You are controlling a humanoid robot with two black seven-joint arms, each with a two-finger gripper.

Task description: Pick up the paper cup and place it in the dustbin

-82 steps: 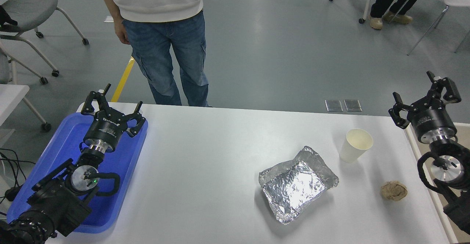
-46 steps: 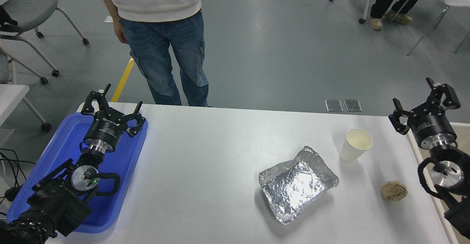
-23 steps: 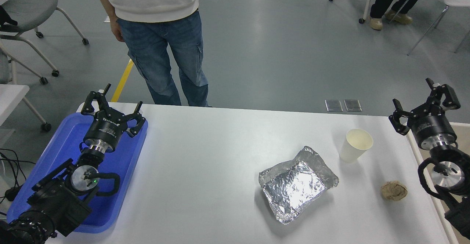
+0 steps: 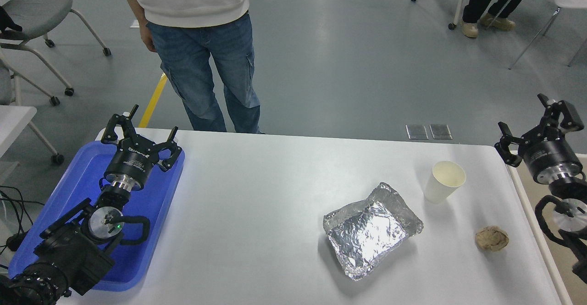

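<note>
A single head view looks from high on the robot's side, forward and down across the white table (image 4: pixel 257 195), taking in its whole width from moderate distance. The left arm enters at the near left over a blue tray (image 4: pixel 156 190), the right arm at the right edge. Beyond the far edge lie grey floor and a standing person (image 4: pixel 202 43).

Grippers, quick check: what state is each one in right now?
Left gripper: open, empty, parked over the blue tray.
Right gripper: open, empty, at the table's right edge, clear of the paper cup.
</note>
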